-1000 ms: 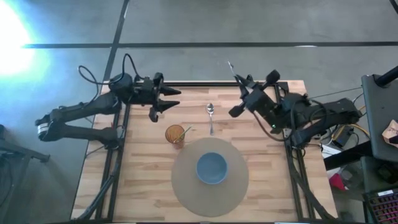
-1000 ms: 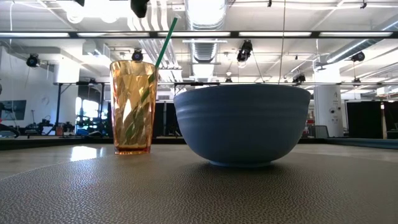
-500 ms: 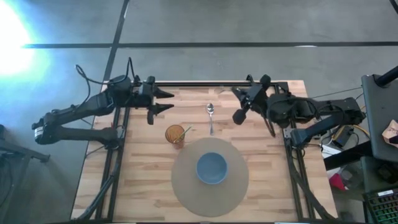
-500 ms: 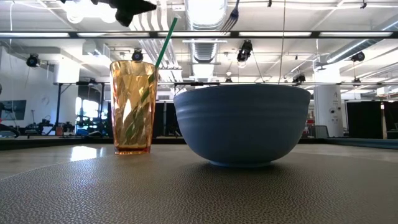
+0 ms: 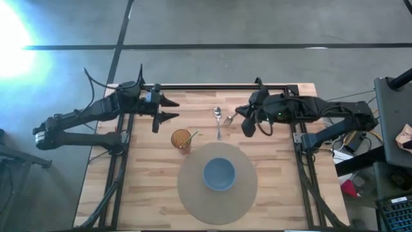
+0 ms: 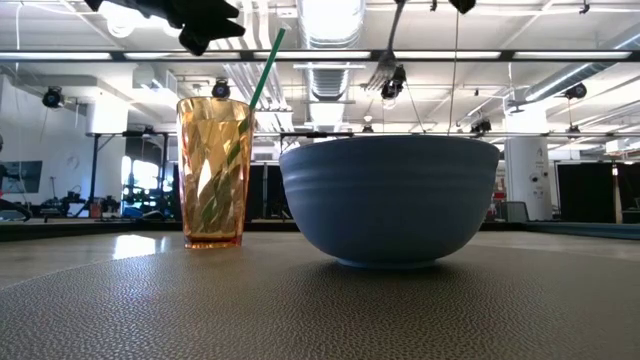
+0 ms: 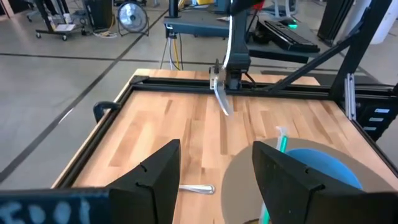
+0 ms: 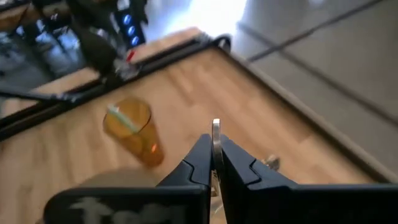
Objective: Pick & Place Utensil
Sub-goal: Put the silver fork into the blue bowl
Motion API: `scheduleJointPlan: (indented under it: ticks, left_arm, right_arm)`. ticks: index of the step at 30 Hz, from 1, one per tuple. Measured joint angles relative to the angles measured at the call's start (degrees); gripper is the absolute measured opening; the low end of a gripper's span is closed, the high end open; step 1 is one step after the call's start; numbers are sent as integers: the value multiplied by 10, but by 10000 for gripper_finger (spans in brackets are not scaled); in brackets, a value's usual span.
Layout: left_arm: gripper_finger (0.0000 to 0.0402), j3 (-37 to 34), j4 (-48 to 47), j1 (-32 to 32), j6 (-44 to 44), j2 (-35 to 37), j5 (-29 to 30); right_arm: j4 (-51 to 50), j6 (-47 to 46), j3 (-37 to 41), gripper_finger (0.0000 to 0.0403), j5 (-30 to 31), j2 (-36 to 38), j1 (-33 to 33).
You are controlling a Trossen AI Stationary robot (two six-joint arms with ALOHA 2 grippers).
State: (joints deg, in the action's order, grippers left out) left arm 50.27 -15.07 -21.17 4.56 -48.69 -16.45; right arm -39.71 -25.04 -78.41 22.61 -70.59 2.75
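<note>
From above, my right gripper (image 5: 239,116) sits over the far right part of the table (image 5: 148,167), its fingers pressed together on the handle of a fork (image 5: 229,118). The right wrist view shows it plainly: the two dark fingers (image 8: 198,163) close flat against a thin metal strip that stands up between them. The fork's tines point out from the gripper toward the middle of the table, just beside the spoon (image 5: 218,120), and in the low view the fork (image 6: 385,62) hangs in the air, tines down, above the bowl's rim line. I cannot tell whether the fork touches the spoon; from the low view it looks clear of the surface.

My left gripper (image 5: 172,107) waits over the far left part of the table, fingers about half open and holding nothing; the left wrist view shows the gap between its two fingers (image 7: 149,178) with bare wood behind.

The spoon is shiny metal, lying flat on the wood with its bowl end toward the far edge. The table is pale wooden planks in a black metal frame. A round grey mat (image 5: 193,193) with a pebbled, leathery grain lies near the front, and a smooth blue bowl (image 5: 219,174) with faint ridges sits at its centre. A faceted amber cup (image 5: 181,140) with a green straw (image 6: 264,72) stands at the mat's far left edge.
</note>
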Motion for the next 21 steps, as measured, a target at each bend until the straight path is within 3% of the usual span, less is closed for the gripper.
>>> scheduleJointPlan:
  ticks: [12,21]
  left_arm:
    - [193,-12,0,3,0,3,-1]
    - [193,-12,0,12,0,3,-2]
  right_arm:
    - [-27,-15,5,8,-222,-6,-17]
    - [-94,-5,39,8,-237,0,-17]
